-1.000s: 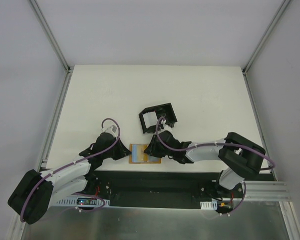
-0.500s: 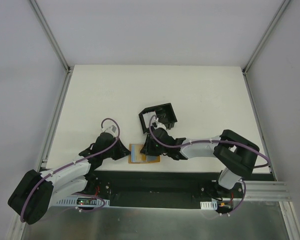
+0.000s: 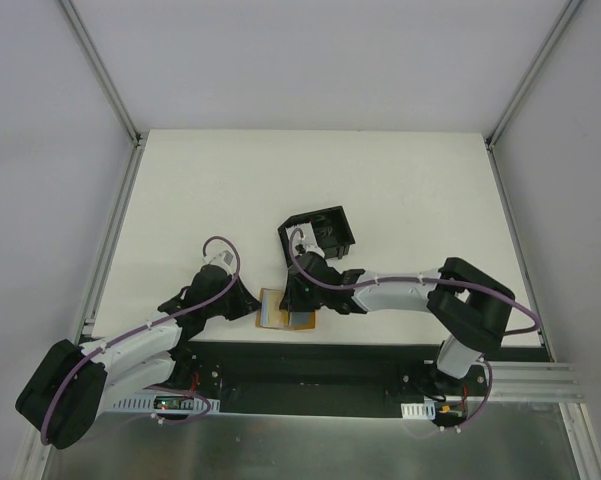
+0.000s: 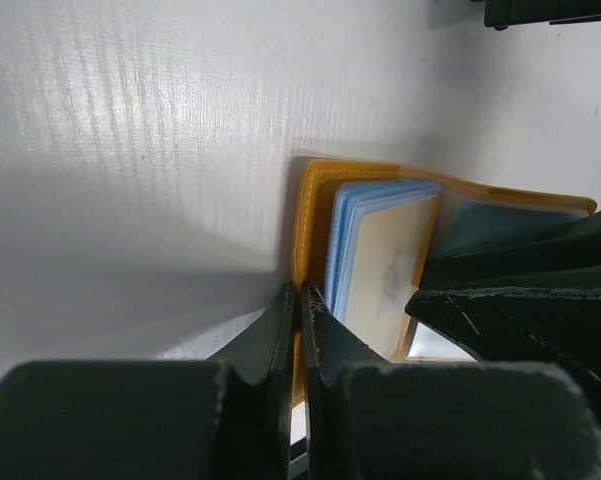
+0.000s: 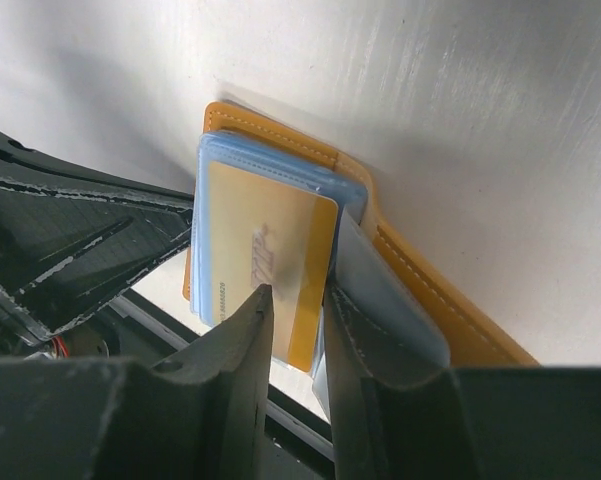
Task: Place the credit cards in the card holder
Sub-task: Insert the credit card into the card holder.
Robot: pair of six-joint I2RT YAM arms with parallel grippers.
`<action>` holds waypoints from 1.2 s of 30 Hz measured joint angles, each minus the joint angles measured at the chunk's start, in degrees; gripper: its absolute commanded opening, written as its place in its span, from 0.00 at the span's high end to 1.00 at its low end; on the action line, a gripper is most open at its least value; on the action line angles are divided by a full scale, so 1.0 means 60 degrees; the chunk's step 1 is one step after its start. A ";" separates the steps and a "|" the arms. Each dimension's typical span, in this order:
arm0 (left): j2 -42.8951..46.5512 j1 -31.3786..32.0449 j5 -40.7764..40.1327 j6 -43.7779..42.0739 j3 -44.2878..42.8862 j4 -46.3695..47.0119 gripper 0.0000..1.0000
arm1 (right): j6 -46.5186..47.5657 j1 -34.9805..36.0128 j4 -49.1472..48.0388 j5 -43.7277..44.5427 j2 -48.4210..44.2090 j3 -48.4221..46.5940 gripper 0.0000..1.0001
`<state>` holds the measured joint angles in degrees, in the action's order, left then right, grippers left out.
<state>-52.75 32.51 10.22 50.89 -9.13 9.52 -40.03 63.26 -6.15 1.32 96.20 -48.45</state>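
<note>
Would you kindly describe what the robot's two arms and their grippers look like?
Both the left arm and the right arm have white links between bulky black joint housings. A purple cable loops along each. The left gripper and right gripper are black, with flat tapering fingers whose edges look scuffed.

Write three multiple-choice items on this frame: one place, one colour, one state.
1. In the top view, where is the black tray relative to the wallet?
A) farther from the arm bases
B) nearer the bases
C) on top of it
2. Wallet cover colour?
A) black
B) tan-orange
C) green
3. Left gripper?
A) wide open
B) shut on the wallet's edge
C) out of view

1 A: the tray lies beyond the wallet.
2 B: both wrist views show a stitched tan-orange cover.
3 B: its fingers meet with the orange edge between them.
</note>
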 measured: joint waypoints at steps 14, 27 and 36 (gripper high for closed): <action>0.0095 -0.0004 -0.0007 0.0000 -0.0004 -0.0113 1.00 | -0.0499 -0.0164 0.0087 -0.0896 0.0382 -0.0321 0.73; 0.0441 -0.0109 -0.0033 0.0011 0.0015 -0.0415 1.00 | -0.0823 -0.0372 -0.0579 -0.1042 0.0040 0.0342 0.69; 0.1257 -0.0102 -0.0004 0.0284 0.0146 -0.0492 1.00 | -0.0637 -0.0415 -0.0594 -0.0984 -0.0525 0.0685 0.69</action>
<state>-45.21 31.90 10.20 52.60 -8.25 6.57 -43.86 60.77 -9.72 -4.58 93.06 -44.34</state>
